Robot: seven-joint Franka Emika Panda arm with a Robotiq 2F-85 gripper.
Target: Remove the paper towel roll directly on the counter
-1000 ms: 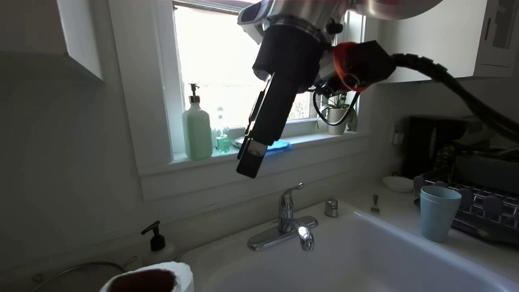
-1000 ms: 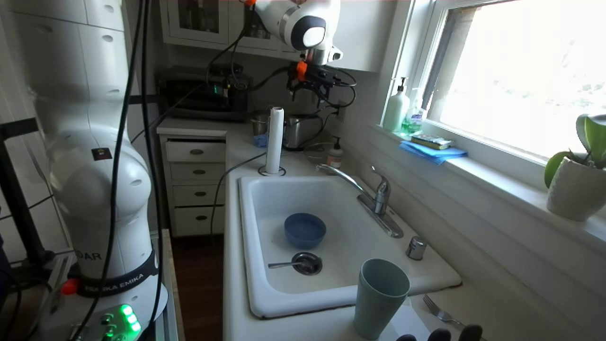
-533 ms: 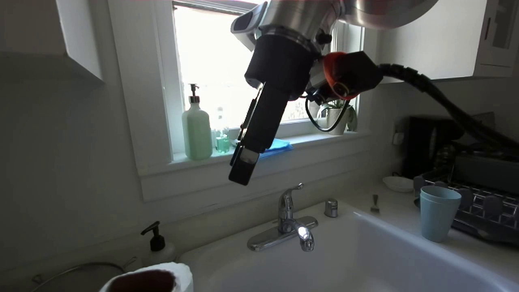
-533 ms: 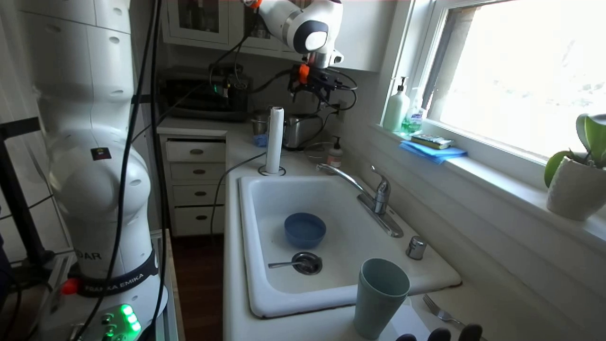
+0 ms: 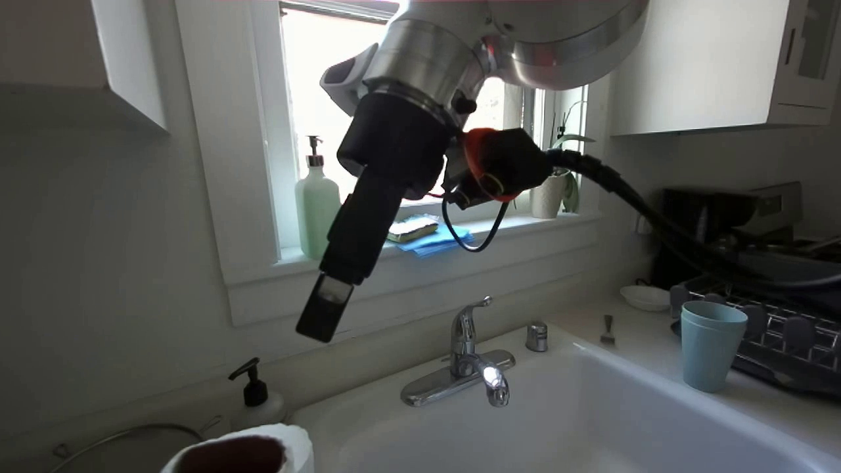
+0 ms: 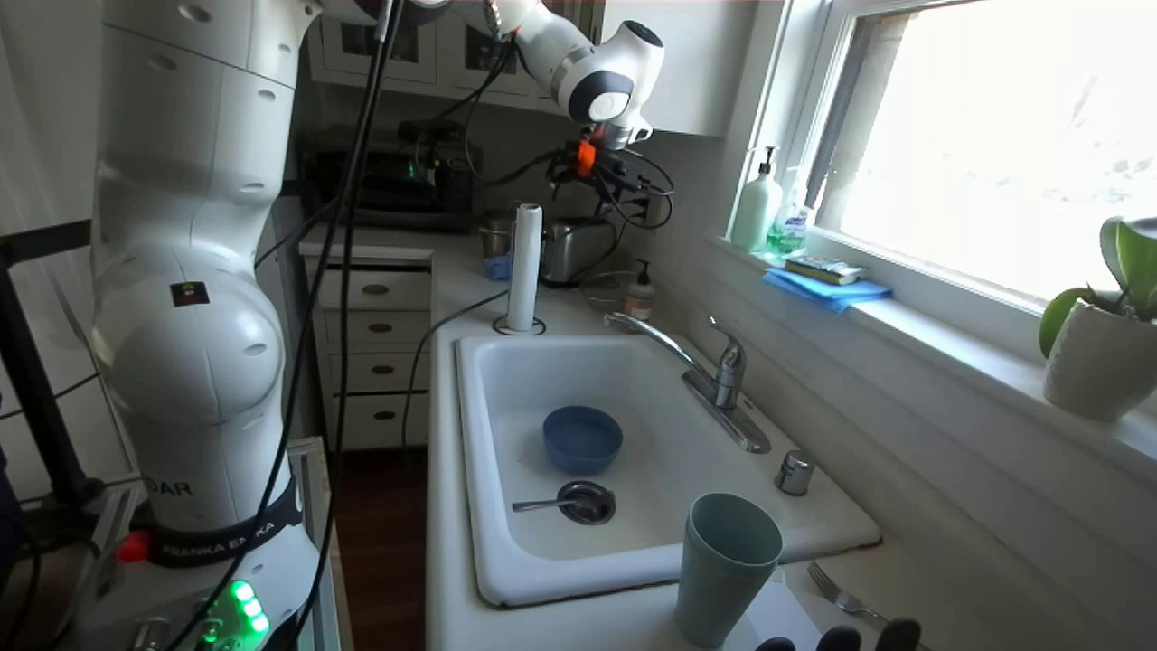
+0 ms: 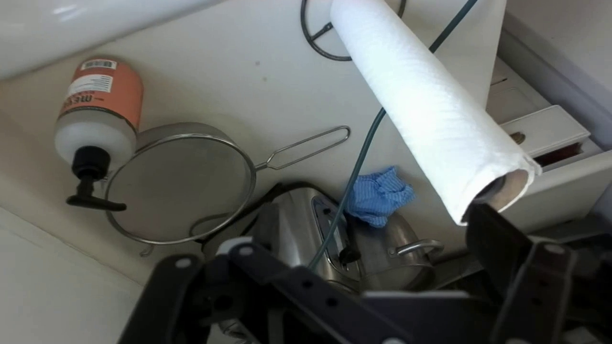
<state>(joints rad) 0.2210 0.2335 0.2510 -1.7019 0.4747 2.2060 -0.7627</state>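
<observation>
The paper towel roll (image 6: pixel 524 271) is a white cylinder standing upright on a wire ring base on the white counter (image 6: pixel 578 315), beyond the sink. In an exterior view only its top rim (image 5: pixel 299 450) and reddish-brown hollow core show. In the wrist view the roll (image 7: pixel 411 91) slants across the upper right, its open end nearest the camera. My gripper (image 6: pixel 578 201) hangs above the counter, beside and higher than the roll's top. In the wrist view the gripper (image 7: pixel 358 234) has its fingers wide apart with nothing between; one finger (image 7: pixel 495 239) overlaps the roll's end in the picture.
An orange-labelled soap pump (image 7: pixel 100 102), a mesh strainer (image 7: pixel 181 186), a toaster (image 7: pixel 296 220), a blue cloth (image 7: pixel 380 196) and a cable (image 7: pixel 366 148) are near the roll. The sink (image 6: pixel 465 425) holds a blue bowl (image 6: pixel 583 440). A chrome faucet (image 6: pixel 729 362) stands beside it.
My gripper has moved down, and in an exterior view clearly to the left, closer to above the soap pump and the roll. The roll has not moved.
</observation>
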